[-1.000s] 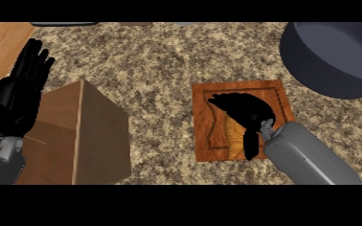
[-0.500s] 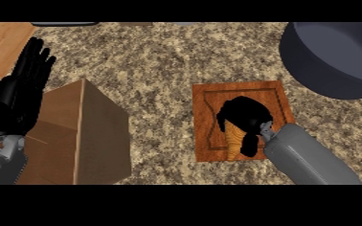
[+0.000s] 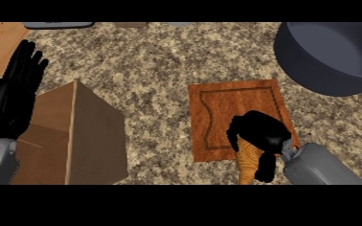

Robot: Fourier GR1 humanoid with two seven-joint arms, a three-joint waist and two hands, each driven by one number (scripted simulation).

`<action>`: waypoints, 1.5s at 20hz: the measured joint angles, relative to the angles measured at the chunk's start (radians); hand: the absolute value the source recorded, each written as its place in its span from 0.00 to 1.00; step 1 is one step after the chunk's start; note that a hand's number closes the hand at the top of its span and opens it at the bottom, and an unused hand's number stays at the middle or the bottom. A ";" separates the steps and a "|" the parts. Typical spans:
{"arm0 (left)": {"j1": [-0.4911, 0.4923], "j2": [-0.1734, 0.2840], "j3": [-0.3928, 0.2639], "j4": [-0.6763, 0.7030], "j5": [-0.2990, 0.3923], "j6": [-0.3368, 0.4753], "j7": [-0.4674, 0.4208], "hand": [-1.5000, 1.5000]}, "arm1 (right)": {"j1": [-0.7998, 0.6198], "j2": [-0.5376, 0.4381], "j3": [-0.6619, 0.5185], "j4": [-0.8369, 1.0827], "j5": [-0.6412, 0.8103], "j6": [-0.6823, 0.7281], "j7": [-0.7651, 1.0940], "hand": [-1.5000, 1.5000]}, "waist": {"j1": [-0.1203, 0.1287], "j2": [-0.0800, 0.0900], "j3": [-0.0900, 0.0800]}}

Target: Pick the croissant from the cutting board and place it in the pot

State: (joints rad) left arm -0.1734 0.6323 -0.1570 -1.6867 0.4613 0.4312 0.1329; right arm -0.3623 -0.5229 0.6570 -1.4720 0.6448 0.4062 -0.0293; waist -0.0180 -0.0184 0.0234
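Right hand (image 3: 260, 136) — fingers curled round croissant (image 3: 249, 160), over board (image 3: 233, 106)'s near edge; pot (image 3: 322, 57) well beyond. Left hand (image 3: 20, 93) — fingers straight.

**Desk layout**

The cutting board (image 3: 237, 117) lies at the desk's (image 3: 155, 62) centre-right. The pot (image 3: 322, 57) stands at its 2 o'clock, apart. A box (image 3: 74, 134) sits at its 9 o'clock. The croissant (image 3: 249, 162) overhangs the board's 6 o'clock edge.

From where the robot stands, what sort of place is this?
Most likely a kitchen counter: a speckled stone-look worktop carries a wooden cutting board and a large dark pot. The right robot hand curls over a croissant there.
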 measured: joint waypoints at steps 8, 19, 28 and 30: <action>0.005 0.007 -0.006 0.005 0.005 0.021 -0.012 0.50 | 0.261 -0.165 -0.089 -0.306 -0.064 -0.076 -0.072 1.00 | -0.016 0.000 0.003; 0.027 0.025 -0.006 -0.023 0.031 0.038 -0.019 0.50 | 0.384 -0.137 -0.510 -0.528 -0.342 -0.271 -0.045 1.00 | -0.027 0.002 -0.001; -0.023 0.024 -0.028 0.016 0.036 0.019 -0.028 0.50 | 0.319 -0.157 -0.837 -0.465 -0.542 -0.282 0.010 1.00 | 0.002 0.008 -0.003; -0.022 0.022 -0.024 0.012 0.042 0.006 -0.039 0.50 | 0.277 -0.174 -0.877 -0.409 -0.572 -0.265 0.026 1.00 | 0.012 0.008 -0.004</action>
State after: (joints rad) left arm -0.1954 0.6540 -0.1810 -1.6742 0.5031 0.4374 0.0937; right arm -0.0854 -0.6968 -0.2195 -1.8812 0.0728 0.1415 -0.0031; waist -0.0060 -0.0100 0.0198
